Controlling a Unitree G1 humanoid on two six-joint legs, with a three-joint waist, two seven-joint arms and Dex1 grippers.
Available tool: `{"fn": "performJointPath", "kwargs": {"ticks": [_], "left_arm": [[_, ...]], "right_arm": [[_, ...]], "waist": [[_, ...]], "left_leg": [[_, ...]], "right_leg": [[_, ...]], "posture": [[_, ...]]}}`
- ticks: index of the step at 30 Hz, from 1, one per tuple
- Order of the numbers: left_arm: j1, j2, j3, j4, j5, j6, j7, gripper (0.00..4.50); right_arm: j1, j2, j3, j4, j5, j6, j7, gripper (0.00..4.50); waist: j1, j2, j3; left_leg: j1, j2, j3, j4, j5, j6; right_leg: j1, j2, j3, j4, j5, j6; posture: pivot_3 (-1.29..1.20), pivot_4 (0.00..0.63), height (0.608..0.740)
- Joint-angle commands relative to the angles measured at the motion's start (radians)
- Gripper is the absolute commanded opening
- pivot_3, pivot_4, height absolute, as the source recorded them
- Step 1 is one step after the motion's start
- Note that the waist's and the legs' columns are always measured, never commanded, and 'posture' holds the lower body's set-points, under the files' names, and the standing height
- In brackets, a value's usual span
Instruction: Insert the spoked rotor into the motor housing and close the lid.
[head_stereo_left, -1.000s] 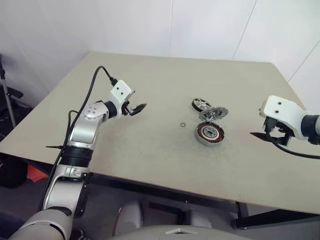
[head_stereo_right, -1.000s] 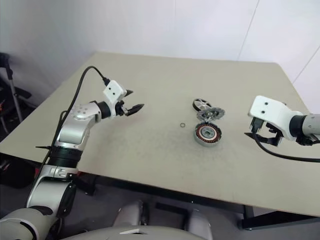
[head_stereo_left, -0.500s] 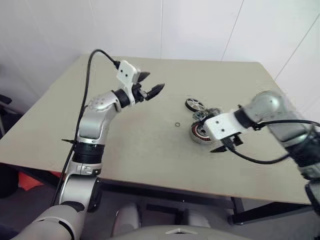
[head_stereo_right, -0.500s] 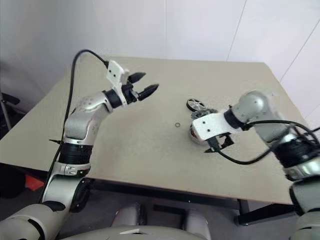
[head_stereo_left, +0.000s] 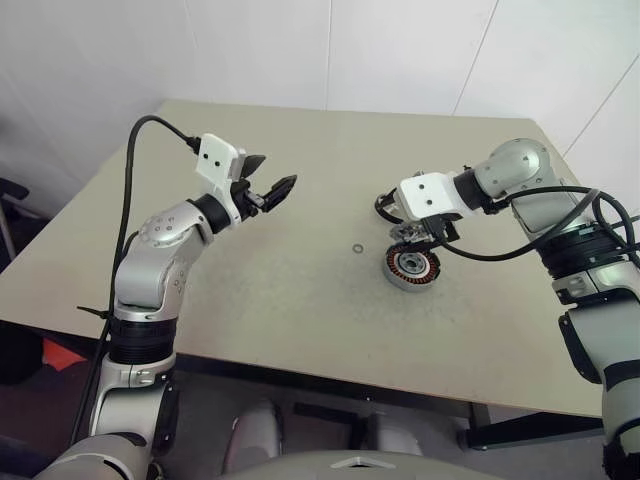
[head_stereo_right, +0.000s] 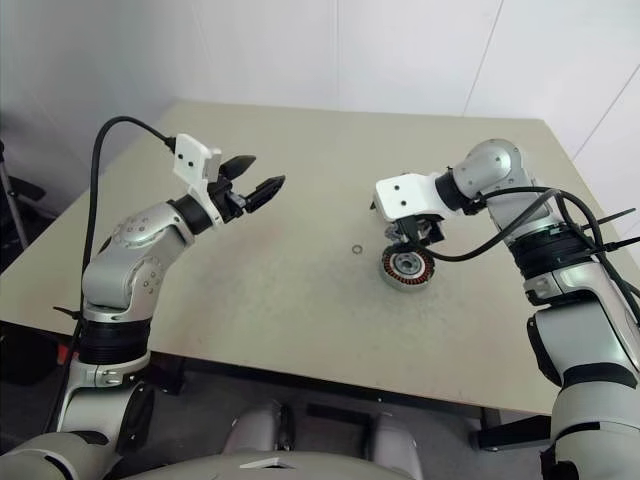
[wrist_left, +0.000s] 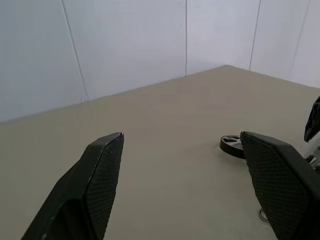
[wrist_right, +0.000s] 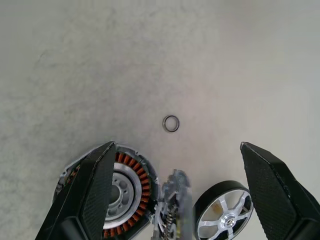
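While the left gripper (head_stereo_left: 268, 191) hangs in the air over the left half of the table (head_stereo_left: 300, 290), its two black fingers are spread apart with nothing between them, and it points toward the right, well apart from the parts. A black cable (head_stereo_left: 140, 160) loops up from the arm to the white block at its wrist.

Right of the table's middle lies a tiny metal ring (head_stereo_left: 358, 246), alone on the bare surface. Just right of it sits the motor housing (head_stereo_left: 413, 269), open side up, its ring of copper windings around a dark centre plain to see. Far of the housing stands the lid (wrist_right: 172, 202), tilted on edge, leaning against the housing's far rim. Just beyond that, slightly left, the spoked rotor (wrist_right: 224, 216) lies flat on the table, black rim and silver spokes showing.

The right gripper (wrist_right: 175, 170) hovers directly above these three parts, pointing down at them, its fingers spread wide and holding nothing; from its wrist camera the lid lies between the two fingertips.
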Motion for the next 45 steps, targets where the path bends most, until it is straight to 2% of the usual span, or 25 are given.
{"fn": "performJointPath", "kwargs": {"ticks": [1, 7, 14, 19, 25, 30, 33, 39, 45], "left_arm": [[-0.032, 0.003, -0.025, -0.015, -0.012, -0.01, 0.002, 3.95], [-0.051, 0.012, -0.047, 0.017, -0.007, -0.02, -0.003, 3.95], [-0.036, -0.02, -0.11, 0.023, 0.01, -0.024, 0.016, 3.95], [-0.021, -0.021, -0.142, 0.022, 0.023, -0.031, 0.023, 3.95], [-0.012, -0.021, -0.147, 0.013, 0.027, -0.03, 0.028, 3.95], [0.01, 0.009, -0.136, 0.016, 0.036, -0.045, 0.021, 3.95], [0.013, 0.052, -0.093, 0.05, 0.039, -0.062, 0.021, 3.95], [0.035, 0.176, -0.035, 0.15, 0.073, -0.118, 0.006, 3.95], [0.069, 0.238, 0.008, 0.206, 0.075, -0.145, -0.011, 3.95]], "right_arm": [[-0.045, 0.036, -0.015, 0.089, -0.052, -0.012, -0.085, 4.5], [-0.044, 0.098, -0.04, 0.195, -0.08, -0.031, -0.192, 4.5], [-0.192, 0.152, -0.07, 0.423, -0.136, -0.069, -0.387, 4.5], [-0.254, 0.187, -0.083, 0.529, -0.152, -0.097, -0.442, 4.5], [-0.254, 0.228, -0.087, 0.583, -0.173, -0.134, -0.516, 4.5], [-0.274, 0.298, -0.248, 0.462, 0.0, 0.011, -0.549, 4.5], [-0.212, 0.378, -0.347, 0.247, 0.131, 0.254, -0.606, 4.5], [0.114, 0.39, -0.244, -0.268, 0.125, 0.492, -0.608, 4.5], [0.308, 0.473, -0.226, -0.506, 0.187, 0.775, -0.712, 4.5]], "waist": [[-0.002, 0.0, 0.0], [-0.002, 0.0, 0.0], [-0.004, 0.0, 0.0], [-0.004, 0.0, 0.0], [-0.004, 0.0, 0.0], [-0.006, 0.0, 0.001], [-0.008, 0.0, 0.001], [0.007, -0.002, -0.001], [-0.002, -0.001, 0.0]], "left_leg": [[0.0, 0.0, 0.0, 0.0, -0.001, -0.002], [0.001, 0.001, 0.0, 0.001, 0.003, -0.007], [0.002, 0.002, 0.001, 0.001, 0.004, -0.008], [0.002, 0.002, 0.001, 0.001, 0.003, -0.007], [-0.001, 0.003, 0.0, 0.0, 0.003, -0.006], [-0.002, 0.003, 0.001, 0.0, 0.001, -0.004], [-0.002, 0.004, 0.001, -0.001, 0.001, -0.005], [0.003, 0.009, -0.003, -0.002, 0.003, -0.011], [0.006, 0.009, -0.003, -0.003, 0.006, -0.016]], "right_leg": [[0.0, 0.0, 0.0, 0.0, 0.0, 0.0], [0.0, 0.001, 0.0, 0.0, 0.0, 0.0], [0.0, 0.001, 0.0, 0.0, 0.0, 0.0], [0.0, 0.002, 0.0, 0.0, 0.0, 0.0], [-0.002, 0.003, 0.0, 0.002, 0.0, 0.001], [-0.003, 0.003, 0.001, 0.002, 0.001, 0.001], [-0.003, 0.005, 0.001, 0.002, 0.001, 0.001], [0.003, 0.011, 0.001, 0.0, 0.0, 0.001], [0.003, 0.011, 0.003, 0.0, 0.001, 0.002]], "posture": [[0.0, 0.0, 0.74], [0.0, 0.0, 0.74], [0.0, 0.0, 0.74], [0.0, 0.0, 0.74], [0.0, 0.0, 0.74], [0.0, 0.0, 0.74], [0.0, 0.0, 0.74], [0.0, 0.0, 0.74], [0.0, 0.0, 0.74]]}}
